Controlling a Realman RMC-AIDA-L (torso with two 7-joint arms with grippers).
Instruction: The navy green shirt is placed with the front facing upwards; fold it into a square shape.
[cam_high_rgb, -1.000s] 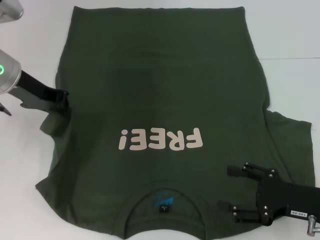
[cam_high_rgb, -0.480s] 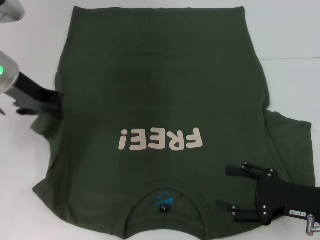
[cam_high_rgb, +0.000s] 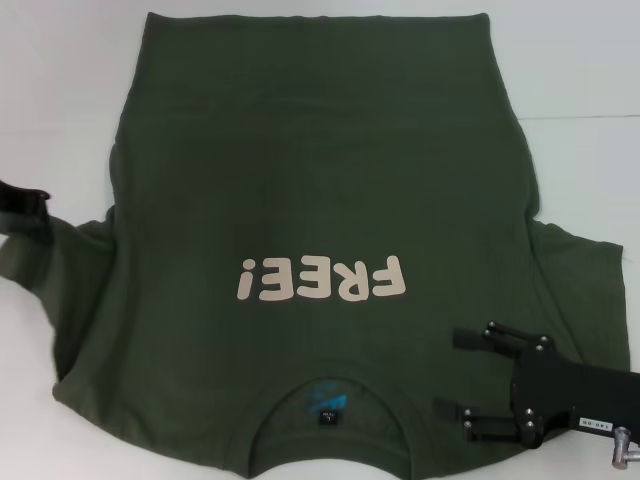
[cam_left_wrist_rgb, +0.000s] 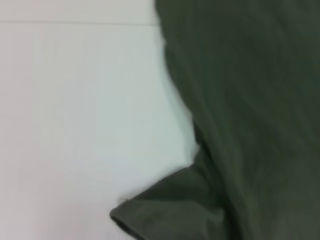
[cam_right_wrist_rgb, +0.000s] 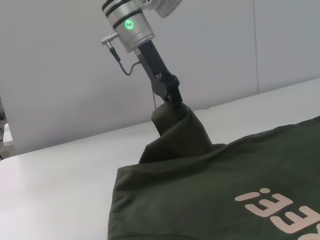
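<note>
**Left sleeve lifted off the worktop**

A plain white worktop (cam_high_rgb: 580, 80) carries the navy green shirt (cam_high_rgb: 320, 180), which lies front up and covers most of the surface, hem toward the far edge and collar (cam_high_rgb: 326, 408) at the near edge. The cream "FREE!" print (cam_high_rgb: 322, 279) sits on the chest, and a small blue-and-black label (cam_high_rgb: 327, 404) shows inside the collar.

The left gripper (cam_right_wrist_rgb: 171, 102) is at the worktop's left edge, its fingers pinched closed on the end of the left sleeve (cam_high_rgb: 60, 250). The right wrist view shows that sleeve drawn up off the surface into a peak under the gripper, with the cloth sloping down to the shirt's body. The left wrist view shows only the shirt's edge and a curled fold of cloth against the white top.

The right gripper (cam_high_rgb: 452, 375) rests near the front right corner, over the shirt's right shoulder beside the collar, its two fingers spread wide and holding nothing. The right sleeve (cam_high_rgb: 590, 290) lies flat toward the right edge.
</note>
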